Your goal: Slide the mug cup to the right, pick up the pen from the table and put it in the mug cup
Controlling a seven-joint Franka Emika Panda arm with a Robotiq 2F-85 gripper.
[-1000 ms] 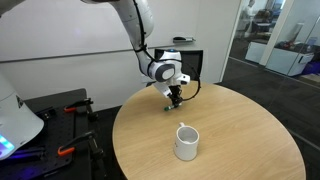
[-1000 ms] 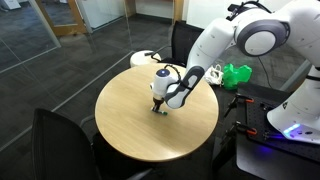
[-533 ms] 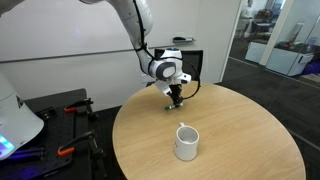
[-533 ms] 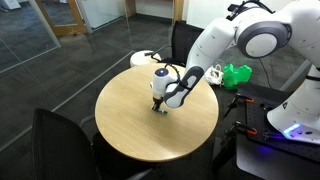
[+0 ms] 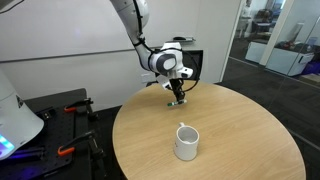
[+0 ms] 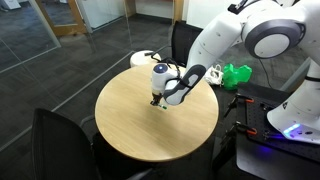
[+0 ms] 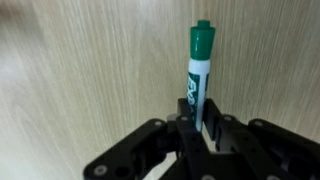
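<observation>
Your gripper's (image 7: 200, 128) nearly closed jaws pinch the pen (image 7: 200, 75) by its white barrel low over the table (image 5: 240, 125), so you're on the carry step: bring it across to the mug cup (image 5: 186, 143), standing well apart, and centre it over the mouth before releasing.

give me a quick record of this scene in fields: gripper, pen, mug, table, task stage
gripper: shut on pen, over the table's far side in an exterior view
pen: green cap, clamped between the jaws, cap end pointing away from the gripper
mug: white, upright on table, well apart from gripper
table: round, light wood grain
task stage: pen gripped, not yet in mug
</observation>
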